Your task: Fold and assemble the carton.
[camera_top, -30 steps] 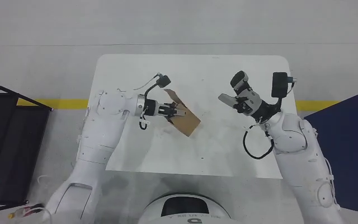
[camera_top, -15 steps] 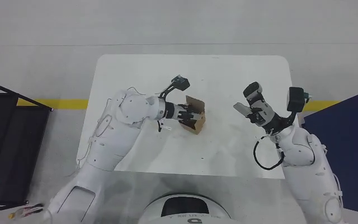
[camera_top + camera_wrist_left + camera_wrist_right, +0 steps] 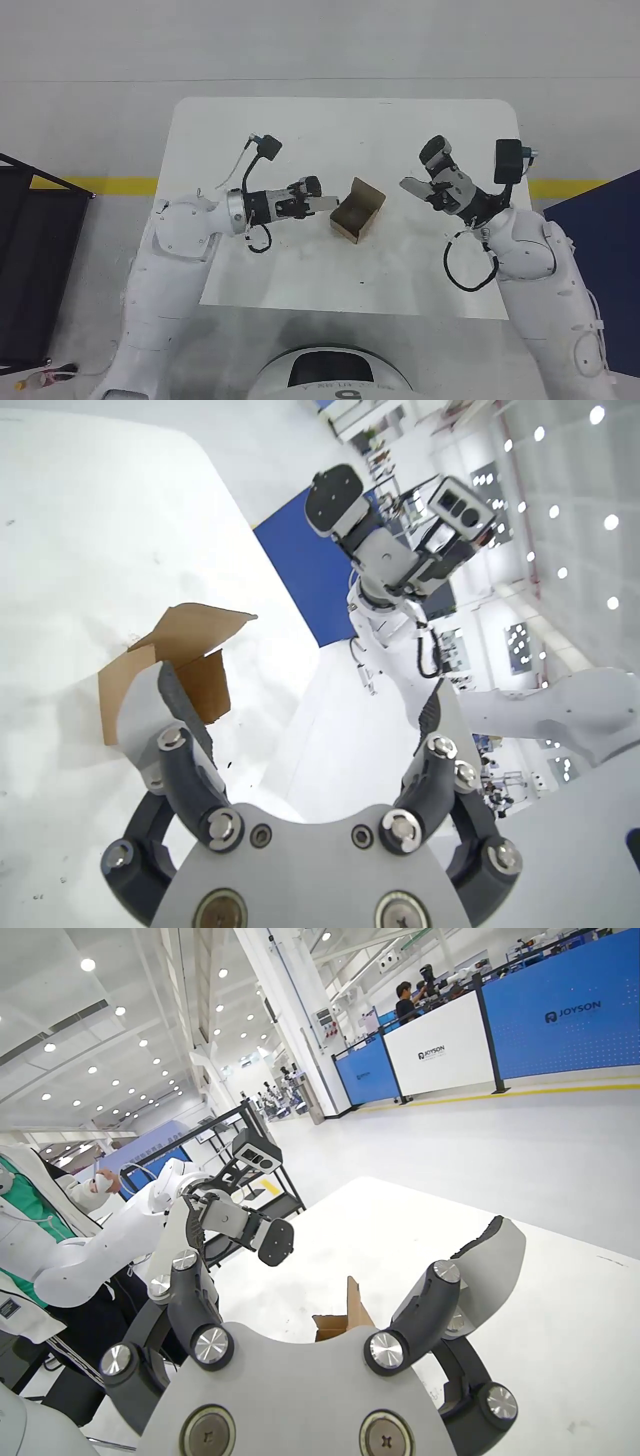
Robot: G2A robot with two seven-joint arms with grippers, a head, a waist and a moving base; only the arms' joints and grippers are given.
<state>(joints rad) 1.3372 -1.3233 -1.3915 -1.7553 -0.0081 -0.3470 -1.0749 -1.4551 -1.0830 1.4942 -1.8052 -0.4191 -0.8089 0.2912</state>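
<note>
The carton was a small brown box made of cardboard. It sat on the white table, near the middle. It was only partly put together. Its sides stood up to make a box shape, and the top was open, so the dark inside showed. One flap stuck up and leaned out from the far side. From the left wrist view, the carton showed a wide flap on top with a bent corner and a smaller flap hanging under it. From the right wrist view, the carton showed a thin flap standing straight up over the open box.

The left gripper was just beside the carton, on the robot's left side of it. Its two fingers were spread apart and held nothing. In the left wrist view, one finger of the left gripper sat in front of the carton. I could not tell if it touched the cardboard.

The right gripper was well apart from the carton, on the robot's right side of it. Its fingers were spread wide too, and it held nothing.
</note>
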